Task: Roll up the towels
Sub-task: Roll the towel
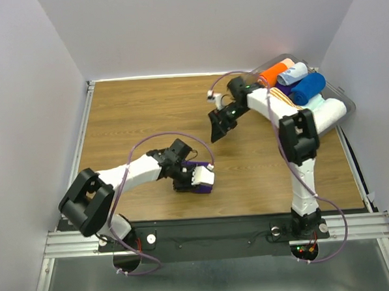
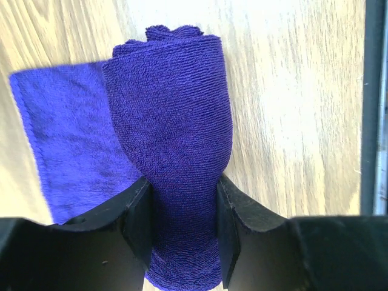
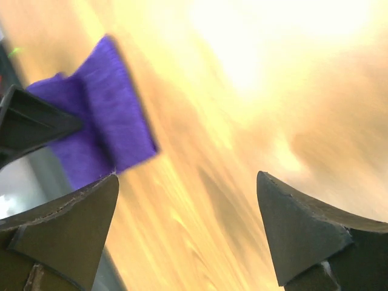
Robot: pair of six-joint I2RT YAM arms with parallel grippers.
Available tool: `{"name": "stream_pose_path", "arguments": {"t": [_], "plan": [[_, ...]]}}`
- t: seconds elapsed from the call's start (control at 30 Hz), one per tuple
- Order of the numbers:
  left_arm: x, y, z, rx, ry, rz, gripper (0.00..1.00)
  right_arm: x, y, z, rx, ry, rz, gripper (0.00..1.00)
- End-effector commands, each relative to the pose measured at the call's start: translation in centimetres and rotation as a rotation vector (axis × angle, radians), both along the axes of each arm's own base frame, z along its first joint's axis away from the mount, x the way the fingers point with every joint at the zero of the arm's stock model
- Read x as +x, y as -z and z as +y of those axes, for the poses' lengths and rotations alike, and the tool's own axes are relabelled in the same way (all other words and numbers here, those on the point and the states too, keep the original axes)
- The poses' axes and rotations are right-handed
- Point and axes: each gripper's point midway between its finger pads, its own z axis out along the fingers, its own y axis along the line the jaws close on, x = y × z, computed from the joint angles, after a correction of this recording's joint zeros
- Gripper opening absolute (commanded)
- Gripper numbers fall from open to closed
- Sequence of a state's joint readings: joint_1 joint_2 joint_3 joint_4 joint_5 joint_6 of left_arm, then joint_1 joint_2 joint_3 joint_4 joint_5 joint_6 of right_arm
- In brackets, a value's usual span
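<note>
Close to the near edge of the wooden table (image 1: 147, 115), the left gripper (image 2: 182, 182) is closed partway around a dark purple towel (image 2: 173, 121) of soft terry cloth, its two black fingers (image 2: 138, 221) pressing the sides of a fat roll. The roll's long axis runs straight out from the wrist, along the fingers. A short flat tail, not yet rolled, lies to the roll's left in the wrist view, so the remaining roll likely goes that way. The left arm is much the nearer. Farther back, the right gripper (image 3: 188, 177) hangs spread wide and empty, well apart from the roll. In the far right corner, a royal blue towel (image 1: 307, 87) sits rolled in a clear plastic bin (image 1: 346, 98).
</note>
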State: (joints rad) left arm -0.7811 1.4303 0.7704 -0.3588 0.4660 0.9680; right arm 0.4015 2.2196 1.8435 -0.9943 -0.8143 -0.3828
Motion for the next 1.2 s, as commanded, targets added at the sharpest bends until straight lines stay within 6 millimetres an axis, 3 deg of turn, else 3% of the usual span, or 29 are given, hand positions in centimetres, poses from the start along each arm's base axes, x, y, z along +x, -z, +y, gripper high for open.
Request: {"name": "stream_pose_path", "arguments": {"t": [0.0, 0.13, 0.23, 0.37, 0.47, 0.5, 0.63, 0.67, 0.7, 0.77, 0.83, 0.87, 0.9, 1.03, 1.17], "plan": [[-2.5, -1.1, 0.4, 0.006, 0.001, 0.259, 0.22, 3.4, -7.3, -2.5, 0.001, 0.114, -0.331, 1.0], [-2.8, -1.0, 0.4, 0.031, 0.004, 0.477, 0.22, 2.8, -9.8, -3.8, -0.004, 0.152, -0.469, 1.0], [-2.1, -0.7, 0.4, 0.046, -0.019, 0.613, 0.22, -0.6, -12.1, -4.9, 0.034, 0.117, -0.542, 1.0], [-0.3, -0.3, 0.6, 0.04, -0.066, 0.71, 0.22, -3.9, -13.1, -5.7, 0.044, 0.063, -0.579, 1.0], [1.1, 0.3, 0.8, 0.038, -0.086, 0.784, 0.23, -5.8, -12.7, -5.1, 0.017, 0.018, -0.594, 1.0], [1.5, 0.4, 0.9, 0.025, -0.094, 0.808, 0.24, -7.3, -12.1, -4.1, 0.012, -0.028, -0.596, 1.0], [3.0, 1.6, 0.9, 0.03, -0.131, 0.835, 0.24, -9.4, -9.4, -1.9, -0.095, -0.121, -0.653, 0.98], [3.4, 1.9, 0.9, 0.033, -0.138, 0.84, 0.25, -8.5, -9.0, -1.7, -0.138, -0.104, -0.708, 0.97], [3.6, 2.1, 0.9, 0.032, -0.144, 0.842, 0.25, -9.5, -8.5, -0.4, -0.147, -0.148, -0.731, 0.97], [3.9, 2.6, 0.9, 0.035, -0.157, 0.857, 0.25, -9.1, -7.1, 0.6, -0.207, -0.174, -0.796, 0.96], [4.1, 2.8, 0.9, 0.035, -0.159, 0.861, 0.26, -10.2, -6.3, 2.4, -0.208, -0.238, -0.838, 0.95], [4.2, 3.0, 0.9, 0.037, -0.161, 0.865, 0.26, -10.2, -4.7, 2.3, -0.256, -0.253, -0.853, 0.95], [4.3, 3.1, 1.0, 0.034, -0.165, 0.866, 0.26, -10.3, -4.7, 3.8, -0.229, -0.276, -0.905, 0.95], [4.9, 3.6, 1.3, 0.047, -0.175, 0.862, 0.28, -11.3, -2.2, 6.3, -0.194, -0.353, -0.941, 0.92], [5.5, 3.6, 1.4, 0.037, -0.187, 0.857, 0.29, -12.3, -0.6, 7.7, -0.172, -0.418, -0.965, 0.88]]}}
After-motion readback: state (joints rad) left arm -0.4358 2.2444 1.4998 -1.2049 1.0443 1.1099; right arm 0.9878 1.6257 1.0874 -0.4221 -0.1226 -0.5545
